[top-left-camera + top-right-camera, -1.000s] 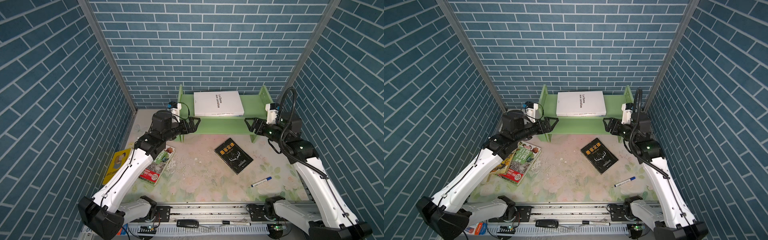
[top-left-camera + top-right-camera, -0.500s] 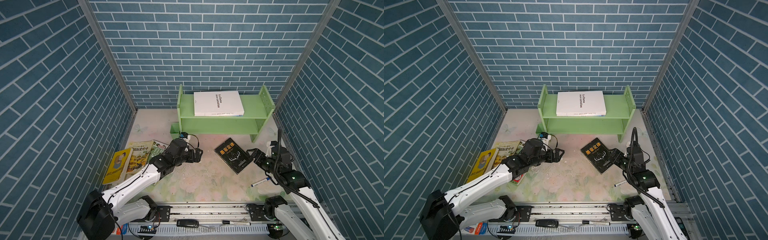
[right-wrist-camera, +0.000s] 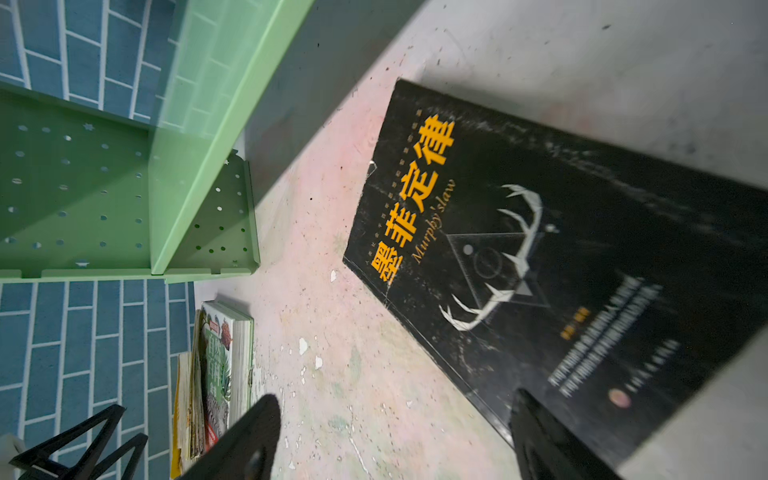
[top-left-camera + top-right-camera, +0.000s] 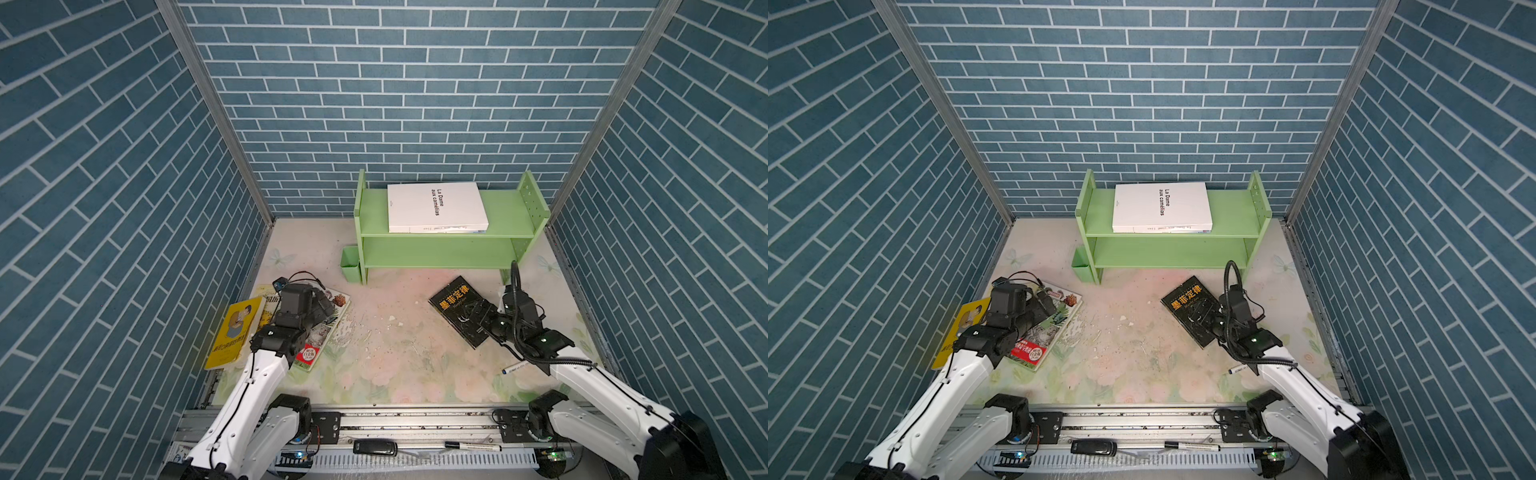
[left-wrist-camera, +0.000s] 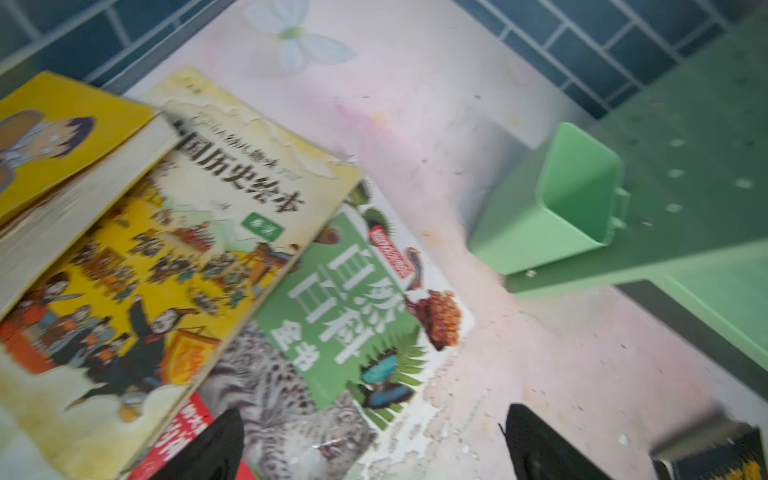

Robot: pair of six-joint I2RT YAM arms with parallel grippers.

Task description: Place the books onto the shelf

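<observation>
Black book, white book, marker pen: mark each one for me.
black book point(image 4: 454, 300), in a top view, on the orange title of its cover.
white book point(image 4: 436, 206), in a top view, middle of its cover.
marker pen point(image 4: 514, 367), in a top view, mid-barrel.

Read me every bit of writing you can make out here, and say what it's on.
"La Dame aux camélias": white book on the shelf's top tier.
"墨菲定律" and "Murphy'slaw": black book.
"国历史绘本": yellow illustrated book, its start covered.
"自然百科全书", slightly blurred: green book.
Too small or blurred: yellow cartoon-man book, marker pen, smaller print elsewhere.
</observation>
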